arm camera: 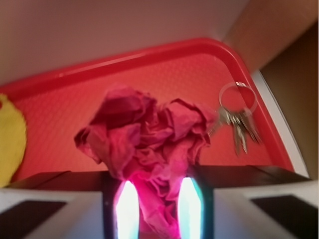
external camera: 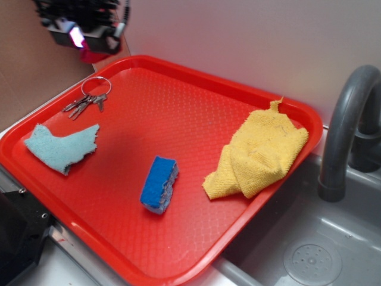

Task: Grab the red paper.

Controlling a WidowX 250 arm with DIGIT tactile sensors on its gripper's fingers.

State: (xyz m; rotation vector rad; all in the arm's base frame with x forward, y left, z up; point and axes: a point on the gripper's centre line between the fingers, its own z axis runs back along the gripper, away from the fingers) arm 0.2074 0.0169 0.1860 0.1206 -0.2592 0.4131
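Note:
The red paper is a crumpled crimson wad held between my glowing fingers in the wrist view. My gripper is shut on it. In the exterior view my gripper is raised above the far left corner of the red tray, and a bit of the crimson paper shows below it. The paper hangs clear of the tray surface.
On the tray lie a ring of keys, a light blue torn cloth, a blue sponge and a yellow towel. A grey sink with a faucet is at the right. The keys lie to the right of the paper in the wrist view.

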